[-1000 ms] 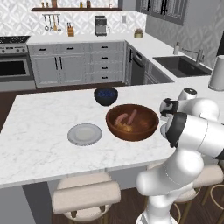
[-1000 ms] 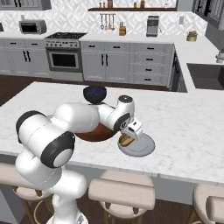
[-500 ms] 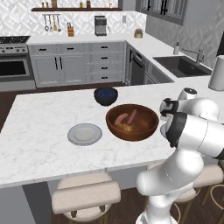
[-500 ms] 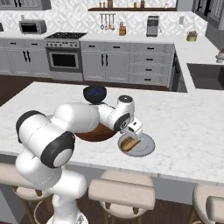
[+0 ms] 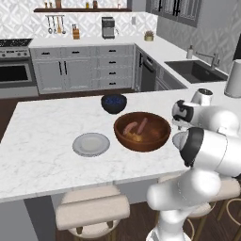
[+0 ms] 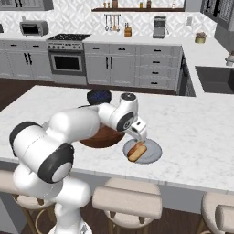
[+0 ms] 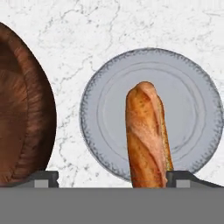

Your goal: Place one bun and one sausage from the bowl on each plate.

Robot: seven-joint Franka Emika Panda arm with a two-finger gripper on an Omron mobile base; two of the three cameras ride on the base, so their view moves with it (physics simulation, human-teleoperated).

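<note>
From the left base view, the bowl (image 5: 142, 131) held 2 sausages (image 5: 136, 127) and a bun (image 5: 137, 137); 1 bare plate (image 5: 91, 144) lay just left of the bowl.

In the right base view, the gripper (image 6: 140, 137) hung over the second plate (image 6: 154, 152), right of the bowl, where a bun (image 6: 136, 151) lay.

In the hand view, the jaws stood spread wide, gripping nothing. The bun (image 7: 142, 135) lay between them, its long axis running away from the hand. The next pick probably lay back in the bowl.

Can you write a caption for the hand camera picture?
Open gripper above a bun on a grey plate.
</note>
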